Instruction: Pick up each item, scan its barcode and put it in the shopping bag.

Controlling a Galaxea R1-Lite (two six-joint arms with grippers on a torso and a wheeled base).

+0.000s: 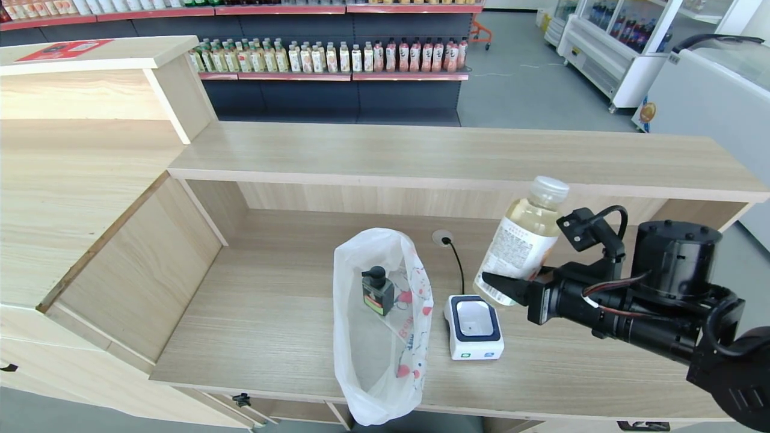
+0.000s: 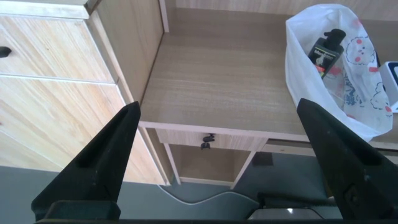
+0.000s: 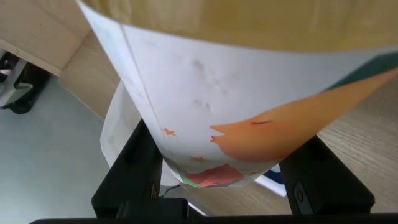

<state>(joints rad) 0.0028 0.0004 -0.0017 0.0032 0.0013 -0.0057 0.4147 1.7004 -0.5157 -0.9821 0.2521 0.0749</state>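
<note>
Two items logged.

Item 1: drink bottle, pale yellow liquid, white cap, white label. My right gripper pinches it low on the body. The head view gives the pose: the bottle is lifted off the counter and tilted, with its cap up and away from me and its base just above and beside the barcode scanner. The scanner's window faces up, and its cable runs back to a port in the counter top. The right wrist view gives the grip: black fingers on either side, pressed against the label, which carries orange and red print.

Item 2: black pump bottle, upright inside the shopping bag. The bag stands open on the counter to the left of the scanner, close beside it, and its near end hangs over the counter's front edge.

My left gripper, seen from the left wrist view, has its fingers spread wide with nothing between them. It sits high, off the counter's near edge and facing a drawer front with a small lock. This view looks down across the counter at the bag, with the pump bottle's head showing in its mouth.
</note>
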